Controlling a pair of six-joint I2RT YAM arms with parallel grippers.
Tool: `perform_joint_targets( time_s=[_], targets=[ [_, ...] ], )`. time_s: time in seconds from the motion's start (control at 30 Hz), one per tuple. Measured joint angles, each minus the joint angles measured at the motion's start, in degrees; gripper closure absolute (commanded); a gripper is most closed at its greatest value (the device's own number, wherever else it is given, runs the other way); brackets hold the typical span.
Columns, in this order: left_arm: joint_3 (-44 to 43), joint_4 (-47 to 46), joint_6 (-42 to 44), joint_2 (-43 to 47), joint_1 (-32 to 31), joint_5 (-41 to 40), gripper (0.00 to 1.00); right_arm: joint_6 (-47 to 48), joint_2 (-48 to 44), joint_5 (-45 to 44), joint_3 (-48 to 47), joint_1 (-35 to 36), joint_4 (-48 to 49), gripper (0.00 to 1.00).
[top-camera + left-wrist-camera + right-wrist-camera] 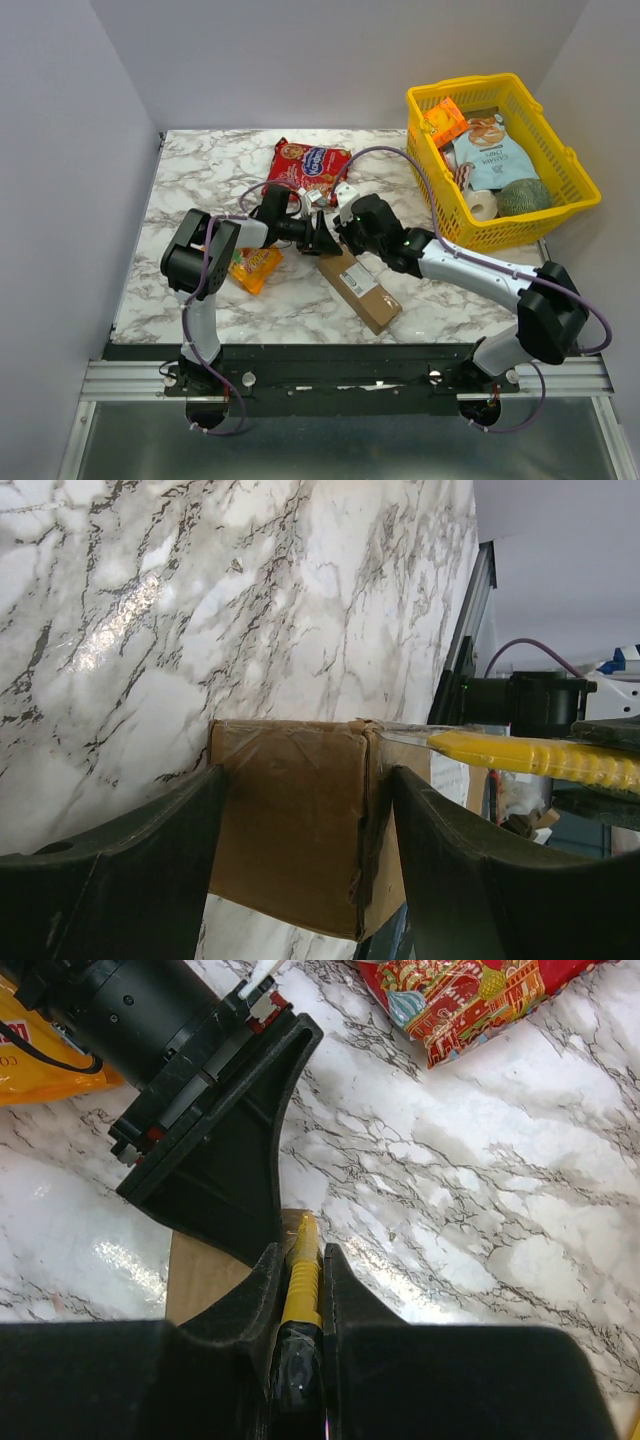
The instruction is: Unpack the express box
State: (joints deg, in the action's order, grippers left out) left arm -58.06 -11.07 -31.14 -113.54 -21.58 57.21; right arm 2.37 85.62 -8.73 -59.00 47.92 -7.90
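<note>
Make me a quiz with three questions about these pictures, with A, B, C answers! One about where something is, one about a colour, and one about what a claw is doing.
1. Where is the express box?
A. in a basket
B. on the marble table
C. on top of a red bag

2. What colour is the cutter?
A. blue
B. green
C. yellow

3. The right gripper is
A. wide open
B. shut on the cutter
C. out of view

Answers:
1 B: the top view shows the box lying flat on the marble.
2 C: both wrist views show a yellow handle.
3 B: the right wrist view shows its fingers pressed against the cutter from both sides.
</note>
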Motion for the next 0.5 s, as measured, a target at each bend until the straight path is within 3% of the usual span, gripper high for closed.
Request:
perform_joint_targets(
  time_s=[0.5],
  targets=[
    [3.43,3.15,2.34,4.79,4.7,-1.57,0.34,0.61,7.41,0.83,-8.46,1.4,-2.36,1.0]
  ],
)
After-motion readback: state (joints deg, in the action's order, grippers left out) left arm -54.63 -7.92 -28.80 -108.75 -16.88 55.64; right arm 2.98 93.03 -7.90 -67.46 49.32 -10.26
